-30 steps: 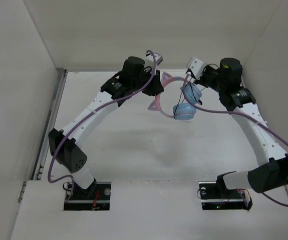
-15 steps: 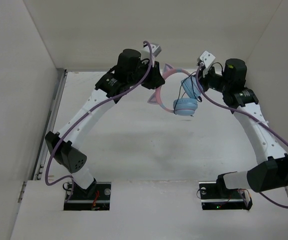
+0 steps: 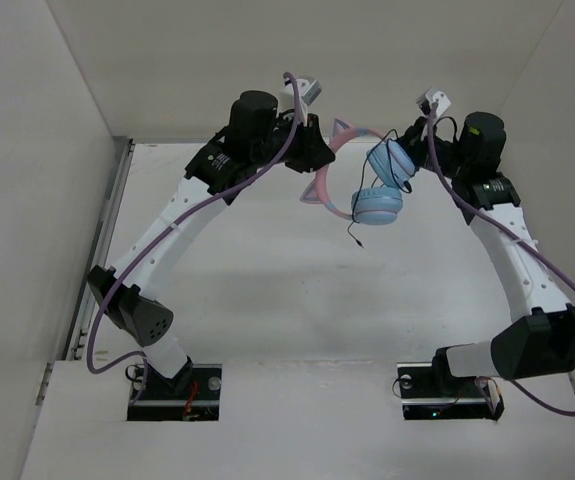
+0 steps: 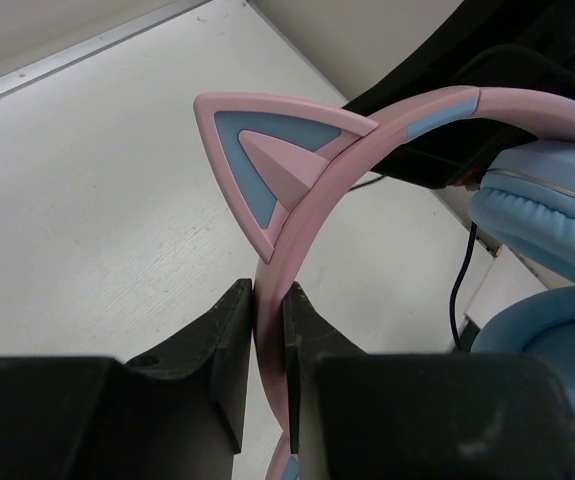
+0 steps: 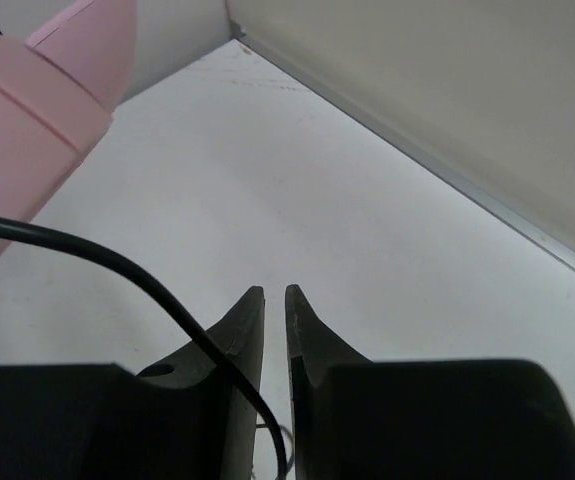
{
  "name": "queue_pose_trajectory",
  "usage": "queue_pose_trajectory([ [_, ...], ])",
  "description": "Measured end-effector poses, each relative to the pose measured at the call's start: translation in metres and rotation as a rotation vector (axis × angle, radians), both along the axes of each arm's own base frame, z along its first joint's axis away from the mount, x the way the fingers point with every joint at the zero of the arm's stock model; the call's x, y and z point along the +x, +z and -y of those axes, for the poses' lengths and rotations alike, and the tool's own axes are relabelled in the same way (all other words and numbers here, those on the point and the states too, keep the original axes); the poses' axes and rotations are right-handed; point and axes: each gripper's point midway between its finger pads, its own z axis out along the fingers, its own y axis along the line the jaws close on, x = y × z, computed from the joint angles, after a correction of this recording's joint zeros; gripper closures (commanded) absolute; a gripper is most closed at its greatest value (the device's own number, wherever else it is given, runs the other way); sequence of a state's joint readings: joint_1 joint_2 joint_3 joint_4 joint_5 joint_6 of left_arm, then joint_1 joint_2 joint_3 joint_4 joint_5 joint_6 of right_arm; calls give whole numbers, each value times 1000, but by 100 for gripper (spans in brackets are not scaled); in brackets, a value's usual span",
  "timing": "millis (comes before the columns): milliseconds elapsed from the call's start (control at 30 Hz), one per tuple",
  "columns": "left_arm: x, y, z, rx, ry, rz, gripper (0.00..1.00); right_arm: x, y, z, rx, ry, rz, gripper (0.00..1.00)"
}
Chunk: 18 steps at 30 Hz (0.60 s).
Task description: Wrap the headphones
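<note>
Pink-and-blue headphones [image 3: 377, 205] aloft (cable [image 3: 351, 232] dangling)

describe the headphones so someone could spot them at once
At the far end of the table, between the two raised arms, the headphones hang from the left gripper. Light blue ear cups, pink cat-ear headband and thin black cable set them apart from the thick purple arm cables.
</note>
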State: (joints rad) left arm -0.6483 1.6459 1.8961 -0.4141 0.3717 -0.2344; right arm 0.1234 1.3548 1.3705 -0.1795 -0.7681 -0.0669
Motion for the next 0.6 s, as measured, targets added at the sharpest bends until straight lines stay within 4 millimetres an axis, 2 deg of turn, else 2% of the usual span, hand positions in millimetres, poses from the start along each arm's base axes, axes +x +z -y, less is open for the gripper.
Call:
queue_pose_trajectory([
  [367,-1,4,1,-23,-7,-13,100,-1,7,5,159,15,-93,70],
  [600,4,29,-2,-73,10,13,100,-6,-8,-1,248,43,-183,62],
])
